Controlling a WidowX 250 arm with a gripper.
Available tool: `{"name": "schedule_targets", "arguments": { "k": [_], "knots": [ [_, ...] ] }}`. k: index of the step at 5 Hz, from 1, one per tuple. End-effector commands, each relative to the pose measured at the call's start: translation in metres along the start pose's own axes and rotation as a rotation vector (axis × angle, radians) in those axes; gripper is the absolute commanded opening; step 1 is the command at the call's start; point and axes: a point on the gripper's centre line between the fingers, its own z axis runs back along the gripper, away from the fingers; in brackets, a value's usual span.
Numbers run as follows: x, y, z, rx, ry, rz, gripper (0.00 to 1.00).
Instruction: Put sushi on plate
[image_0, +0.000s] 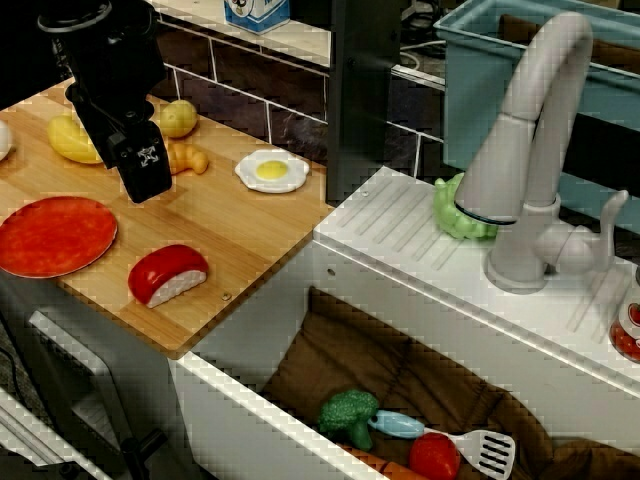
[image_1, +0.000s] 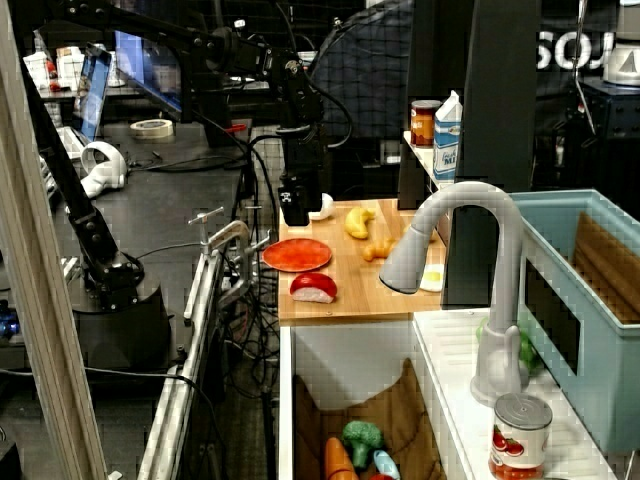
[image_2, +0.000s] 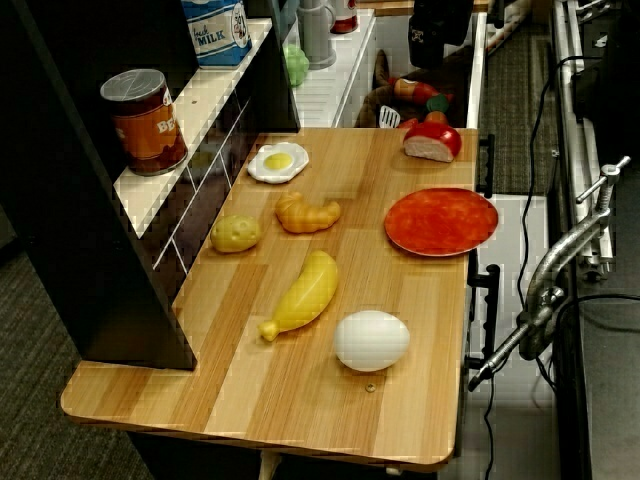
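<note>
We see the sushi lying on the wooden worktop near its front edge, just beside the red plate. Our gripper hangs above, empty; whether its fingers are apart we cannot tell.

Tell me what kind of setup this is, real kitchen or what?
Most likely a toy kitchen set up in a robotics lab: a plastic faucet over a sink holding toy vegetables, toy sushi on a wooden counter, and a cable-strewn workbench behind.
</note>
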Motion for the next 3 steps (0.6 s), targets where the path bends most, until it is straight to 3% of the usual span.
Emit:
{"name": "schedule_targets", "arguments": {
  "k": [1, 3],
  "knots": [
    [0.0, 0.0, 0.0, 0.0, 0.0, 0.0, 1.0],
    [0.011, -0.003, -0.049, 0.065, 0.006, 0.041, 1.0]
  ]
}}
